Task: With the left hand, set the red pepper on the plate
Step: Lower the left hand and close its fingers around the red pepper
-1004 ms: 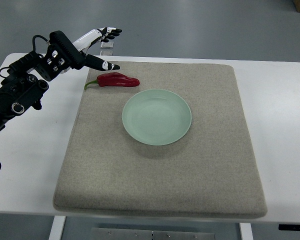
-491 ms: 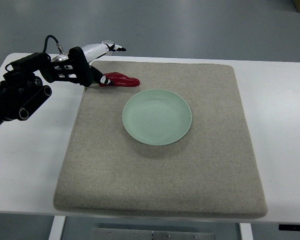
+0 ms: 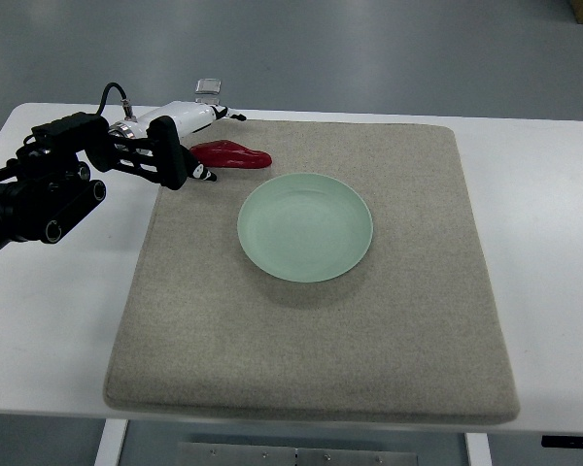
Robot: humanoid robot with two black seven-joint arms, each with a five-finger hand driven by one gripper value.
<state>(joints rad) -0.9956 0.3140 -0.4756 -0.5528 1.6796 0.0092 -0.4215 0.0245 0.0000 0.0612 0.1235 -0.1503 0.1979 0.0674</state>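
A glossy red pepper (image 3: 231, 154) is seen lying on the coarse beige fabric mat (image 3: 389, 330) near its far left corner, just beyond the pale green round ceramic plate (image 3: 305, 226), which is kept bare at the mat's centre to receive it. The black-and-white left hand (image 3: 189, 146) is lowered over the pepper's stem end, apparently for a grasp. Its fingers are spread around the stem end; no firm hold is visible. The pepper's body extends rightward, clear of the hand.

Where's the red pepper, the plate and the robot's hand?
red pepper (image 3: 235, 154), top view, middle of its body
plate (image 3: 305, 227), top view, bare centre
left hand (image 3: 187, 136), top view, back of the hand
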